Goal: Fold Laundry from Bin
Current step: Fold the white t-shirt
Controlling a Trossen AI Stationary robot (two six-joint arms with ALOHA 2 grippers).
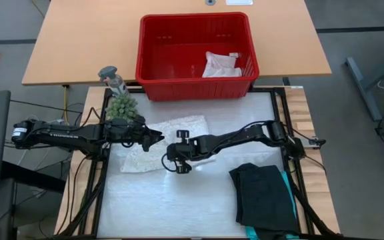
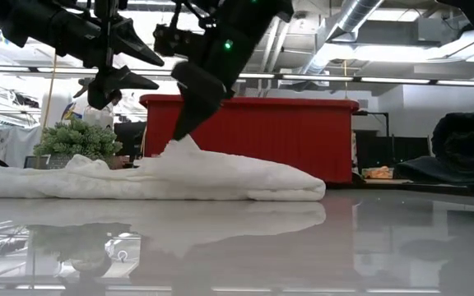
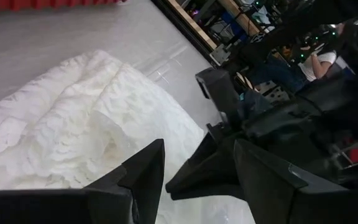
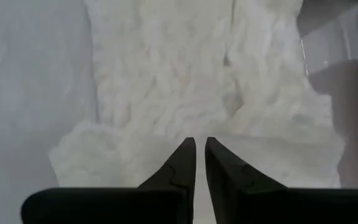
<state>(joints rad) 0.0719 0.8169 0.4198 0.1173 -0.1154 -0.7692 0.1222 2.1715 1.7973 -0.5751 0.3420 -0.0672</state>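
We see a glossy white table [image 1: 179, 207] before a wooden desk [image 1: 79, 40]; pipes [image 2: 360, 16] cross the ceiling. Our right gripper [image 4: 200, 155], fingers nearly shut, pinches the white lacy top [image 1: 172, 130] mid-table. Our left gripper [image 3: 194, 171] hovers half open beside it. The bin [image 1: 196, 83] sits behind. We see white lettering on our left arm.

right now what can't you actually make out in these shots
- Teal garment: high view, only a sliver shows beside the black garment, which covers the rest.
- Small white cloth in the red bin: its shape is too crumpled to read; the low view hides it behind the bin wall.
- Right claw: fingers nearly together at the white lacy top; how much fabric is pinched is hidden.
- Left claw: open above the top, contact unclear.
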